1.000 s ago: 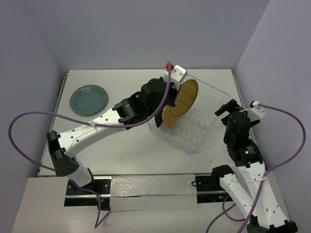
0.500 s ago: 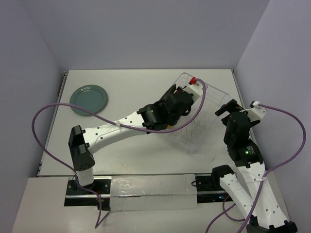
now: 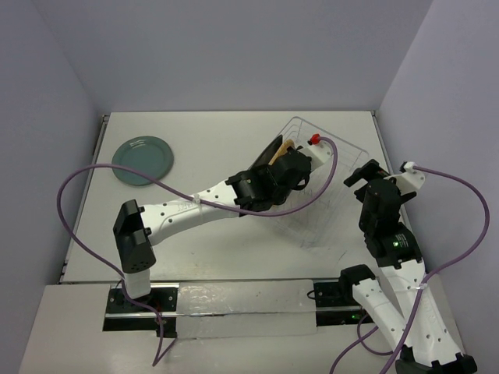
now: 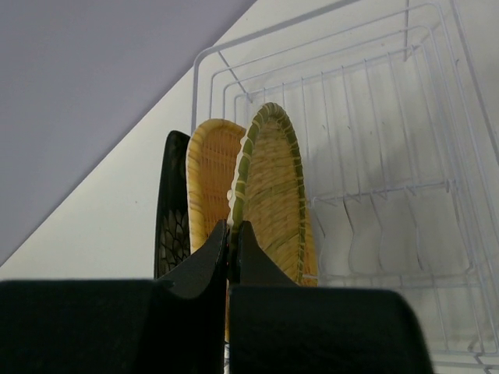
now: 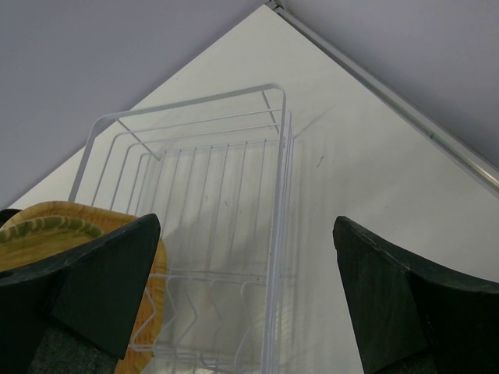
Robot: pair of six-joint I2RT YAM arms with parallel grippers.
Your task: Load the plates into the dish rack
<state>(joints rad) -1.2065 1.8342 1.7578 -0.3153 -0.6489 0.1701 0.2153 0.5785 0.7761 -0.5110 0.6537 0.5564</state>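
racked plates (image 3: 278, 150): mostly under left arm (image 3: 195, 206) | yellow plate (image 5: 47, 227): cut by left edge

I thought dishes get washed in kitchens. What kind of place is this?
Probably a robot lab bench, not a kitchen: a left arm and right arm bolted to a white table, plain walls around it, one wire dish rack.

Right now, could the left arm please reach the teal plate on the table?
Probably yes: the teal plate lies alone on bare table on that arm's side. The left gripper, seemingly closed on the yellow plate in the dish rack, must release first.
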